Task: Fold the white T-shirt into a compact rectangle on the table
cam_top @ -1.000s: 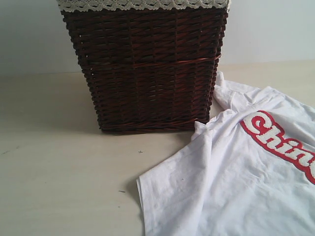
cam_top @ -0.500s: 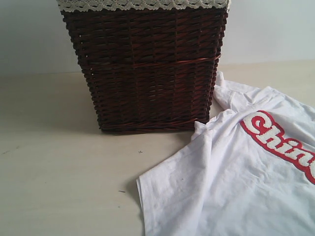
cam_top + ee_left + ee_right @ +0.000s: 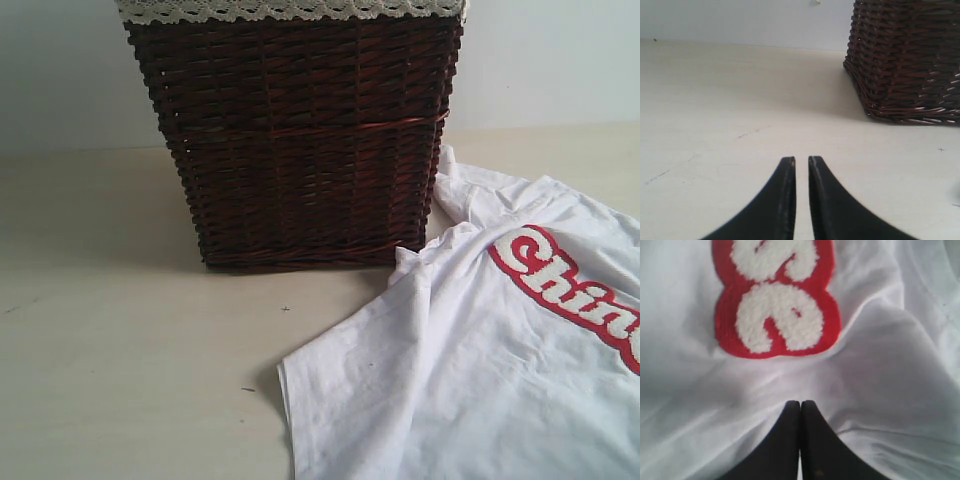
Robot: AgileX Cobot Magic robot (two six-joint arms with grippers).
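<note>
Two jaw pairs low over table [image 3: 730,110]. Right jaws closed tip to tip above white T-shirt [image 3: 880,390], just short of fuzzy red-outlined lettering [image 3: 775,315]; whether cloth is pinched, cannot tell. Left jaws narrow, thin slit between, holding nothing, above bare table. T-shirt lies rumpled and unfolded at near right of exterior view, one fold up against corner of dark wicker basket [image 3: 300,140]. Basket upright, lace trim [image 3: 290,10] on rim. Pale wall [image 3: 60,70] behind.

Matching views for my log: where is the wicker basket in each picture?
Exterior: wicker basket top centre, on the table.
Left wrist: wicker basket beyond the left tool, to one side.
Right wrist: not in it; white T-shirt fills it.
Shared landmark: the table, exterior and left wrist.
</note>
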